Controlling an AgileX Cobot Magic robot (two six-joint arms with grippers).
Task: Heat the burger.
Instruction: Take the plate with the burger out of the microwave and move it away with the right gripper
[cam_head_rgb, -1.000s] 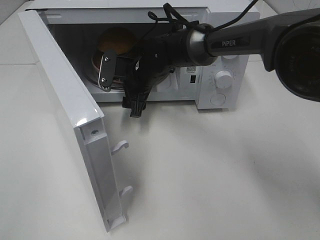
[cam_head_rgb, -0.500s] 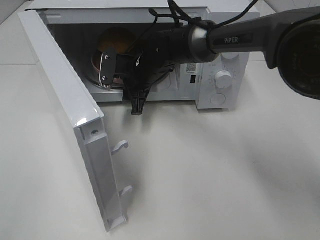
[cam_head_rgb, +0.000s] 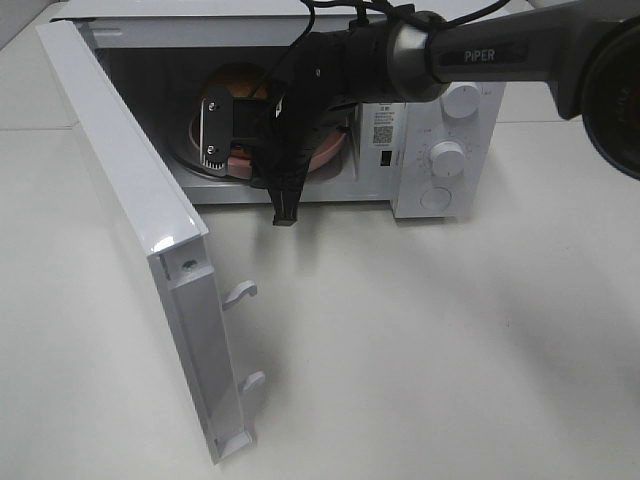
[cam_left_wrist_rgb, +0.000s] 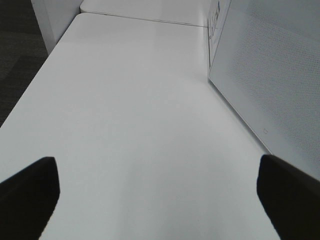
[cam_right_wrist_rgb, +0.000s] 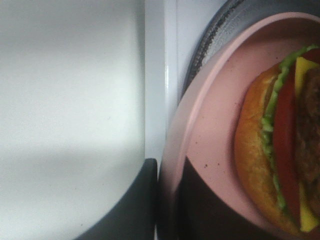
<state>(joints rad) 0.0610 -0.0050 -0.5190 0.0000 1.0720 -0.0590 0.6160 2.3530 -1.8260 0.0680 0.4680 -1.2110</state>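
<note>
Our right gripper (cam_head_rgb: 245, 140) has just pinched the pink plate (cam_right_wrist_rgb: 200, 125) rim, burger (cam_right_wrist_rgb: 280, 145) aboard, inside the microwave (cam_head_rgb: 440, 120); repositioning likely. Left gripper (cam_left_wrist_rgb: 160, 185) spread wide, idle.

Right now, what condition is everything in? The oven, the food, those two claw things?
Microwave door: swung wide open.
Microwave: cavity open to view, plate and food inside.
Burger: on the pink plate, inside the microwave.
Pink plate: on the turntable, its rim pinched by the right gripper.
Right gripper: shut on the plate rim.
Left gripper: open, empty, above the bare table.
</note>
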